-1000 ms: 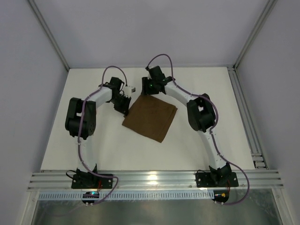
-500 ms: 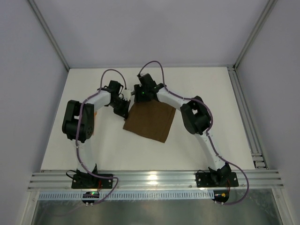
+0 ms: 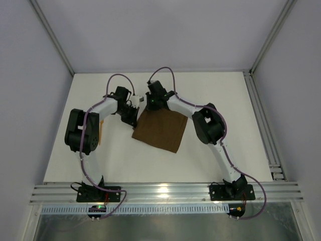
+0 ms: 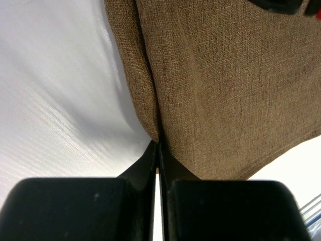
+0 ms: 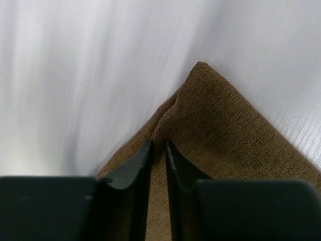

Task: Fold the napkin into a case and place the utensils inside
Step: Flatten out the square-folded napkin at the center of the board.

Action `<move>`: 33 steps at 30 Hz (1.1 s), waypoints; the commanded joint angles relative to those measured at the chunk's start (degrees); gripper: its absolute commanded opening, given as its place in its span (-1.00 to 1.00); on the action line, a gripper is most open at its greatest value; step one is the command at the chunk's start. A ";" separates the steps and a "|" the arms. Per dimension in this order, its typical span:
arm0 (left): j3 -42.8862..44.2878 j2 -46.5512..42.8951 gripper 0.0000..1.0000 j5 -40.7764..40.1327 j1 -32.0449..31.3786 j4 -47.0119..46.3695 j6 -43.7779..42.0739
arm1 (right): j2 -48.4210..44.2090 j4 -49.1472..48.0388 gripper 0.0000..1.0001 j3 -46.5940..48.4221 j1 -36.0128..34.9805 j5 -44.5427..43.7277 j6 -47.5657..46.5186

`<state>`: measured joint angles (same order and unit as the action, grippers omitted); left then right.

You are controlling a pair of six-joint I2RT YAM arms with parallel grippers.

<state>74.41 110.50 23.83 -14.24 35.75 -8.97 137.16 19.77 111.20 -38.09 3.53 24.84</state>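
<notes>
The napkin lies spread out in the middle of the tabletop. The left gripper is clenched on its 9 o'clock edge. The right gripper pinches a ridge of cloth at its 11 o'clock corner.

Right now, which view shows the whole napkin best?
Top external: the napkin shows nearly its whole outline, with only the far corner under the arms. The left wrist view shows just a puckered edge up close, and the right wrist view shows only one corner.
</notes>
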 commanded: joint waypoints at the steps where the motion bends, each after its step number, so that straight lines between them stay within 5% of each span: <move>1: -0.58 -2.57 -1.00 0.42 -0.44 -1.12 0.18 | 0.56 -1.31 -0.70 0.69 0.03 -0.98 2.05; 3: -1.28 -2.57 -1.00 0.34 -0.61 -1.12 0.01 | 0.83 -2.01 -0.94 0.69 0.90 -0.28 3.54; 25: -3.83 -4.94 -0.96 -2.82 -1.40 -0.94 -1.49 | 2.93 -5.18 -0.93 4.91 2.14 -2.30 6.27; 27: -3.92 -5.29 -0.82 -4.05 -1.40 -1.20 -1.31 | 2.93 -5.35 -0.78 4.91 2.14 -2.30 6.53; 29: -3.92 -6.43 -0.62 -6.85 -1.40 -1.29 -0.79 | 2.94 -5.27 -0.38 4.91 2.14 -2.21 6.80; 33: -3.57 -9.77 -0.43 -12.04 -1.32 -0.77 0.18 | 0.14 -5.00 -0.12 5.08 1.79 -2.03 3.83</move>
<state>70.46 105.45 17.04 -15.51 35.16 -9.23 140.51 15.40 114.32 -35.94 3.03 30.65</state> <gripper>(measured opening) 0.269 0.414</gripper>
